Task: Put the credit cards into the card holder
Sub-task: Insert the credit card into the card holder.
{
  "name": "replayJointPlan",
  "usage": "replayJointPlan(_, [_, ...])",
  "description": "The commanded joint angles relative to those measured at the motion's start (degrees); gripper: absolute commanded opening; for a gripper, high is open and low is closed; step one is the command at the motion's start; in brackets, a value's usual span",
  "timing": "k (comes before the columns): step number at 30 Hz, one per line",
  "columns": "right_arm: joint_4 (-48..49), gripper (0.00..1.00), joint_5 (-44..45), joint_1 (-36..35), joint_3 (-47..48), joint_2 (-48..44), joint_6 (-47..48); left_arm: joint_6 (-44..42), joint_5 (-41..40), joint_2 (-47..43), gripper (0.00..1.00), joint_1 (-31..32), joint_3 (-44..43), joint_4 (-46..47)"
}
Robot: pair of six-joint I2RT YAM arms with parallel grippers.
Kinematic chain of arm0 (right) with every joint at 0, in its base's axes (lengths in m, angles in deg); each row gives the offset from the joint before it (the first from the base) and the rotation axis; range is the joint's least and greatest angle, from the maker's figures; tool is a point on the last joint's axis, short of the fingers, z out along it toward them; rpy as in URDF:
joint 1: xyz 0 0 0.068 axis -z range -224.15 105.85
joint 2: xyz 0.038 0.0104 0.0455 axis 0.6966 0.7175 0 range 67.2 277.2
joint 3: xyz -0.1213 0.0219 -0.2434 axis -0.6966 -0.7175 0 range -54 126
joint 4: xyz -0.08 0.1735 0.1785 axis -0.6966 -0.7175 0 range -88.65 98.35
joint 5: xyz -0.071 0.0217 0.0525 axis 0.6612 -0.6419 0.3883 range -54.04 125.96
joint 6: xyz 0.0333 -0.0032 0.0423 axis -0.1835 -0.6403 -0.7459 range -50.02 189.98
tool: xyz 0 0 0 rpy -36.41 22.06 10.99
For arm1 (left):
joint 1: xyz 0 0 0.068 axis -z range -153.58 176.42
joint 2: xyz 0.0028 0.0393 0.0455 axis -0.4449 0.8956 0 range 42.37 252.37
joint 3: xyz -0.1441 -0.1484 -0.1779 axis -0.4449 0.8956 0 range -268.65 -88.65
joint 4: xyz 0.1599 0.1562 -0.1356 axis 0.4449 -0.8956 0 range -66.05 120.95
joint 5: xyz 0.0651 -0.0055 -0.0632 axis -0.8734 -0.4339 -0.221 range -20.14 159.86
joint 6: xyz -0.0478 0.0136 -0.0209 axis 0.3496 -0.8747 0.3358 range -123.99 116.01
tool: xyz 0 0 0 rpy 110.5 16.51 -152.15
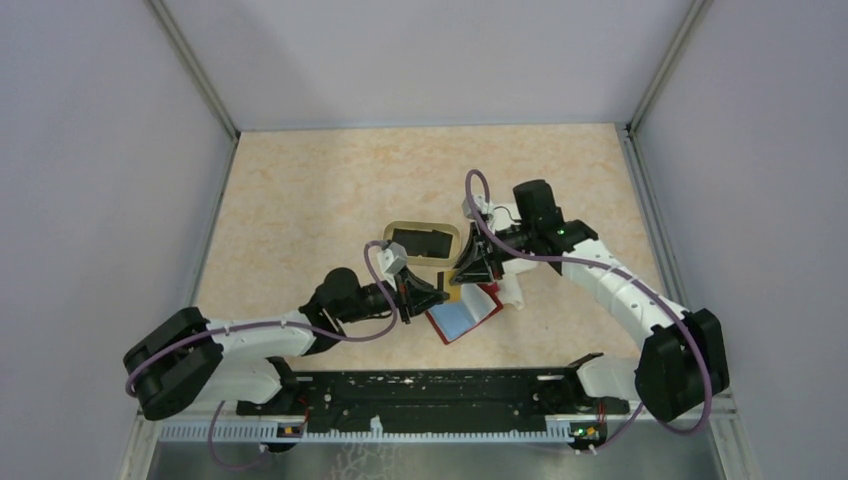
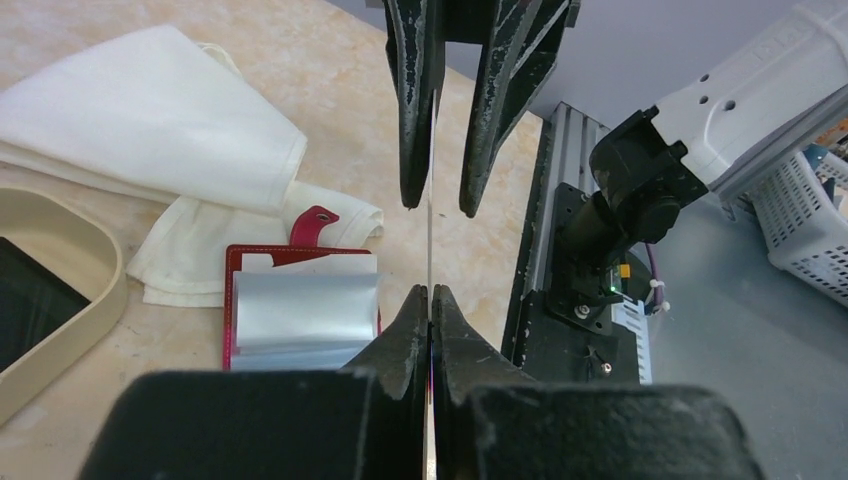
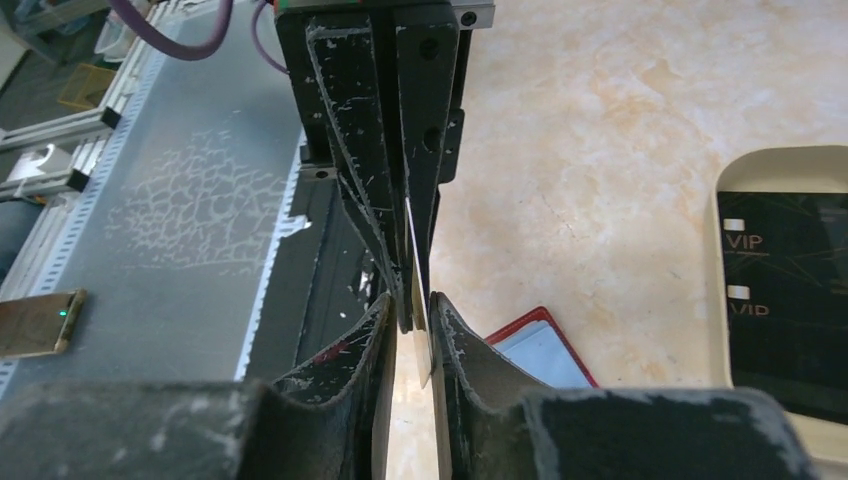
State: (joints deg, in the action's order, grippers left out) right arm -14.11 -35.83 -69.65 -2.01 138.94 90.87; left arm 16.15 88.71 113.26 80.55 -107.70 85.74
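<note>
The red card holder (image 1: 466, 316) lies open on the table, its light blue inner sleeves up; it also shows in the left wrist view (image 2: 300, 310) and the right wrist view (image 3: 535, 345). My left gripper (image 1: 428, 294) (image 2: 430, 290) is shut on one end of a thin yellowish credit card (image 1: 453, 293), held flat well above the table. My right gripper (image 1: 468, 272) (image 3: 410, 300) is open, its fingers on either side of the card's other end (image 3: 417, 350). Black credit cards (image 3: 790, 290) lie in the tan tray.
The tan oval tray (image 1: 400, 226) (image 2: 100, 270) (image 3: 722, 300) sits just behind the grippers. A folded white cloth (image 2: 150, 120) lies beside the holder, under my right arm. The black rail (image 1: 430, 385) runs along the near edge. A white basket (image 2: 805, 210) stands off the table.
</note>
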Motion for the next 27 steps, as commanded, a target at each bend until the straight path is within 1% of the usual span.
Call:
replayJointPlan(1, [-7.46,0.2,3.18,-0.52,5.25,-0.02,9.19,-2.57,0.27,-1.65,0.0,0.01,-3.32,-10.05])
replayJointPlan(5, [-9.22,0.2,3.97,-0.52,5.81,-0.03,10.74,-2.96,1.28,-2.07,0.0,-0.74,-4.24,-13.51])
replayJointPlan(11, [-9.84,0.2,5.72,-0.57,6.05,0.82,11.33,-2.57,1.57,-2.6,0.0,-0.95,-3.91,-12.59])
replayJointPlan(16, [-10.4,0.24,6.82,-1.29,6.13,2.06,11.87,-2.05,2.36,-2.32,0.0,-1.03,-3.85,-11.45])
replayJointPlan(20, [-10.89,0.24,6.86,-1.91,6.37,2.69,12.49,-1.77,2.66,-1.92,0.0,-1.02,-3.72,-10.78])
replayJointPlan(22, [-10.88,0.21,6.46,-2.0,6.45,2.57,12.59,-1.56,2.86,-1.63,0.0,-0.96,-3.64,-10.39])
replayJointPlan(23, [-10.86,0.18,6.41,-2.01,6.45,2.53,12.56,-1.39,2.97,-1.57,0.0,-1.0,-3.56,-10.14])
replayJointPlan(25, [-11.02,0.02,6.36,-2.06,6.75,2.51,12.56,-0.96,2.62,-1.47,0.0,-0.97,-3.31,-9.44])
replayJointPlan(27, [-12.62,0.0,6.31,-2.1,7.38,2.68,13.57,-0.54,1.83,-1.43,0.0,-0.98,-3.11,-9.24])
